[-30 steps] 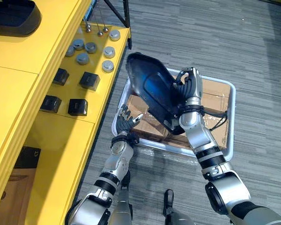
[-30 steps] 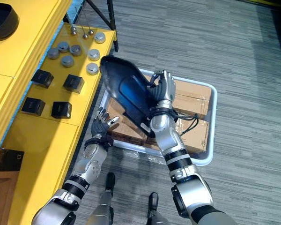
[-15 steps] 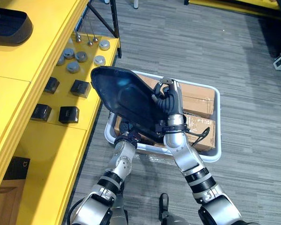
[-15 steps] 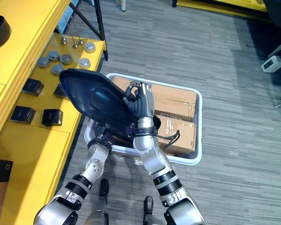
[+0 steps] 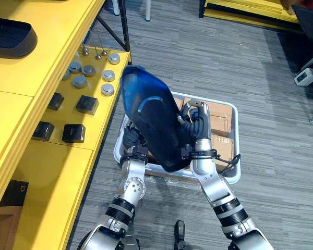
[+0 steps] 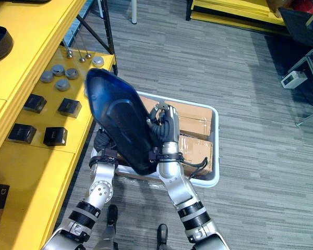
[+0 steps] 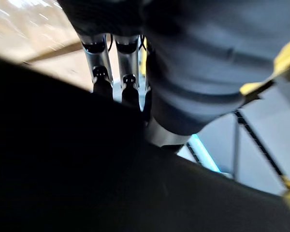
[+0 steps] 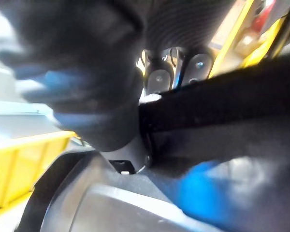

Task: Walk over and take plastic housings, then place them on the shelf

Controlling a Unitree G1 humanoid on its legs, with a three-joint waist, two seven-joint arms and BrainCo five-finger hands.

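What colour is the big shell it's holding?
Glossy black housing with blue reflections; left eye view shows it best.

We saw a white rectangular plastic tote (image 6: 216, 151) on the floor, with brown cardboard boxes (image 6: 195, 119) inside it. Above the tote's left end a large blue-black plastic housing (image 6: 120, 122) stood tilted. Our right hand (image 6: 166, 125) curled round its edge, and our left hand (image 6: 101, 141) sat over the tote's left rim. Left of the tote ran a yellow shelf (image 6: 21, 166).
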